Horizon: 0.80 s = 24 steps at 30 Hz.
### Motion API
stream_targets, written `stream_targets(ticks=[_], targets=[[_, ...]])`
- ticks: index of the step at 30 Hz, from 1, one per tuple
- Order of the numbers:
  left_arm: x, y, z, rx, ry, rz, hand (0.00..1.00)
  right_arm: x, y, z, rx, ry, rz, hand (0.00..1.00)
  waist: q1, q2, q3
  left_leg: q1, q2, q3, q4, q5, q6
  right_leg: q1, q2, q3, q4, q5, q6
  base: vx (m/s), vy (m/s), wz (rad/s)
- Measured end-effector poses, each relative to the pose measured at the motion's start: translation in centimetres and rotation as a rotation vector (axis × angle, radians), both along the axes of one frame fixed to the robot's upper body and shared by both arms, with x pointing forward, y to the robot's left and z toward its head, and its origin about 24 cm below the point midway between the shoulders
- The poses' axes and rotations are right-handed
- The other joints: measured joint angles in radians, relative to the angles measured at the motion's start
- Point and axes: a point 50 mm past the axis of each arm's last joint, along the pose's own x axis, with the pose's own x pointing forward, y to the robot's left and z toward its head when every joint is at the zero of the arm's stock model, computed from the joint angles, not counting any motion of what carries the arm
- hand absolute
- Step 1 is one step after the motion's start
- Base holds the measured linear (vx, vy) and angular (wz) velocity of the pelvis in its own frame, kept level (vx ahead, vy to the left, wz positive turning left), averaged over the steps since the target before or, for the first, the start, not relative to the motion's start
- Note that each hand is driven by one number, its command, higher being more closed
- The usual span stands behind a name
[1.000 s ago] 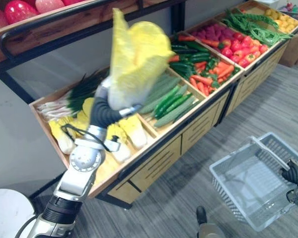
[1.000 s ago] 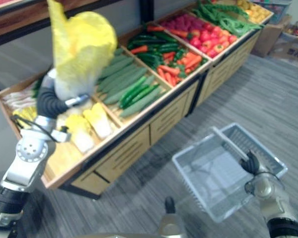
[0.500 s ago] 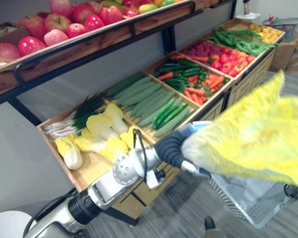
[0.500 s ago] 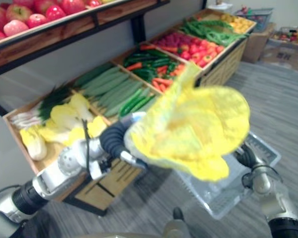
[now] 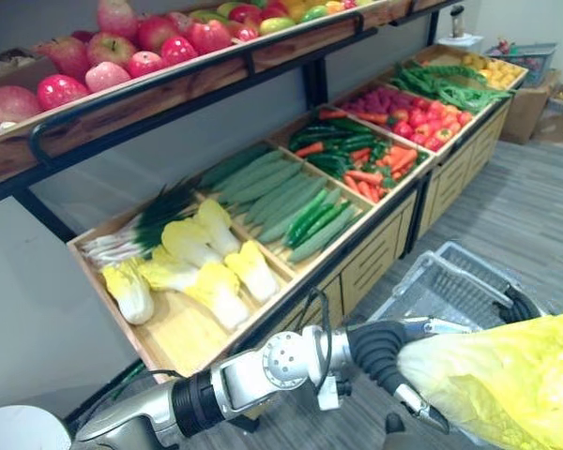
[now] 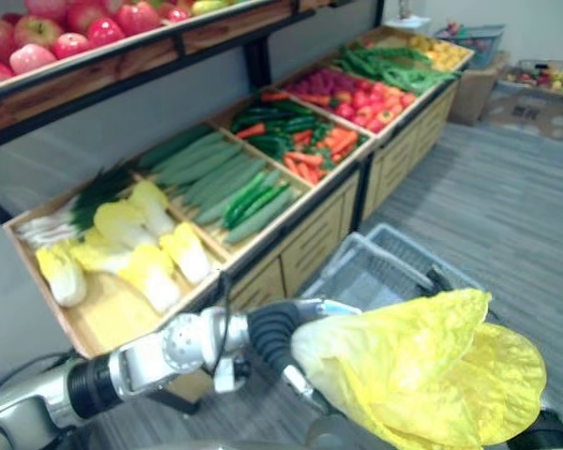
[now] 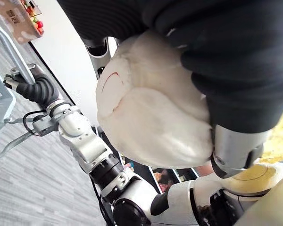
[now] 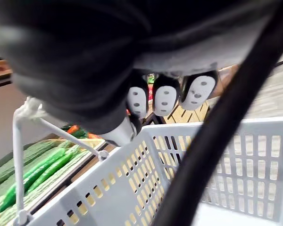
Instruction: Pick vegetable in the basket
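Yellow, crinkled leaves over a rounded white stem end: that is the 1 cabbage [image 6: 422,375] I count outside the shelf crates, along with 1 pale grey slotted basket [image 5: 448,281] and 2 hands. The cabbage hangs at the near right, above and in front of the basket, hiding its near side. My left arm reaches across from the near left, with the left hand [image 7: 233,94] curled tight round the white base. My right hand [image 8: 165,99] is hooked round the basket's handle.

The cabbage [image 6: 422,375] I hold is bright yellow, creamy white at its base. The basket [image 8: 236,165] is pale grey with slotted walls, its handle pale grey too; beyond the basket lie green cucumbers [image 5: 281,192].
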Motion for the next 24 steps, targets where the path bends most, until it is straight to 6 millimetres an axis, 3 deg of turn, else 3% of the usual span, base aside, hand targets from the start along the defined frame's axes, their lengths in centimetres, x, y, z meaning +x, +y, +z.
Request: stream_targets(ticks=[10,16,24], targets=[[-1.1,-3.0,-2.3,0.104,-0.126,-0.040,1.00,-2.3,1.5,-2.4,0.119,0.161,0.074,1.00,-0.001,-0.019,-0.026,-0.003,0.002,-0.002,0.001,0.000,0.000,-0.003,0.001,-0.002,0.002,-0.002,-0.002,0.00,0.000,0.00],[-1.3,-4.4,-4.4,0.212,-0.253,-0.040,1.00,-3.8,2.4,-3.9,0.143,0.271,0.123,1.00,-0.023,-0.042,-0.040,-0.014,0.000,-0.003,0.001,-0.001,0.001,-0.010,-0.001,-0.001,0.004,-0.001,-0.002,-0.01,0.008,0.00],[-1.7,-6.7,-4.5,0.230,-0.358,-0.035,1.00,-4.3,2.3,-4.2,0.163,0.296,0.120,1.00,-0.024,-0.043,-0.040,-0.015,0.000,-0.007,0.001,0.000,0.002,-0.013,0.000,-0.001,0.005,-0.001,-0.002,0.00,0.000,0.00]])
